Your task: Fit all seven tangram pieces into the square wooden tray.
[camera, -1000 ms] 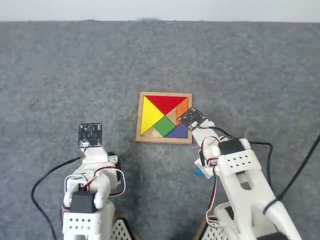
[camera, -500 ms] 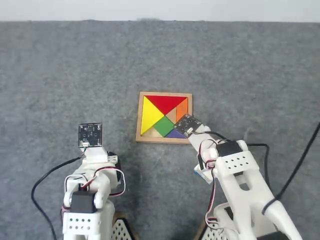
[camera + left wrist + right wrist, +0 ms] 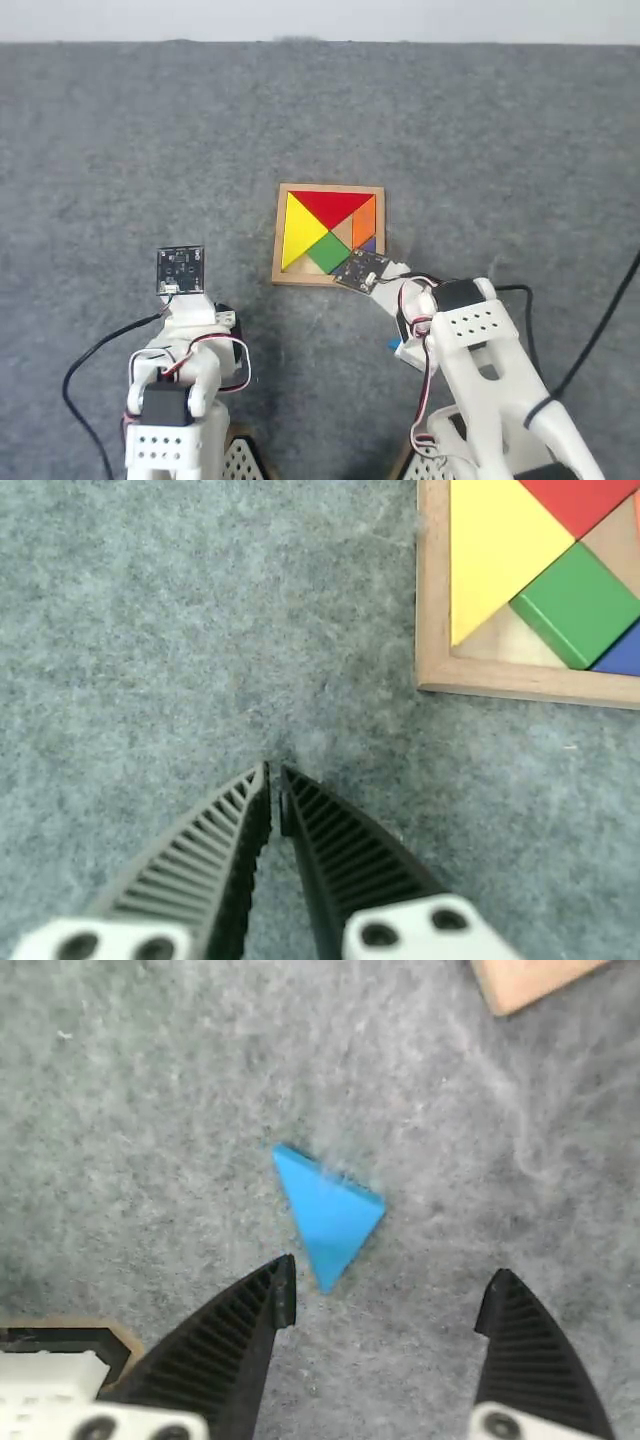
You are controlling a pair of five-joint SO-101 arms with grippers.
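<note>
Blue triangle (image 3: 328, 1215) lies loose on the bench beside the mostly filled tray (image 3: 330, 187), seemingly one of the last two pieces, under spread right fingers (image 3: 240, 1325); left fingers (image 3: 225, 850) clenched empty.

table cover (image 3: 150, 130): grey felt-like cloth, fuzzy, matt.
tray (image 3: 432, 580): pale bare wood, smooth, faint grain.
yellow piece (image 3: 298, 232), green piece (image 3: 578, 602): painted, smooth, slight sheen.
blue triangle (image 3: 328, 1215): smooth, matt.
left gripper (image 3: 273, 778), right gripper (image 3: 392, 1272): black plastic, ribbed, matt.
arm shell (image 3: 478, 325): white plastic, smooth, w/ screw holes.
</note>
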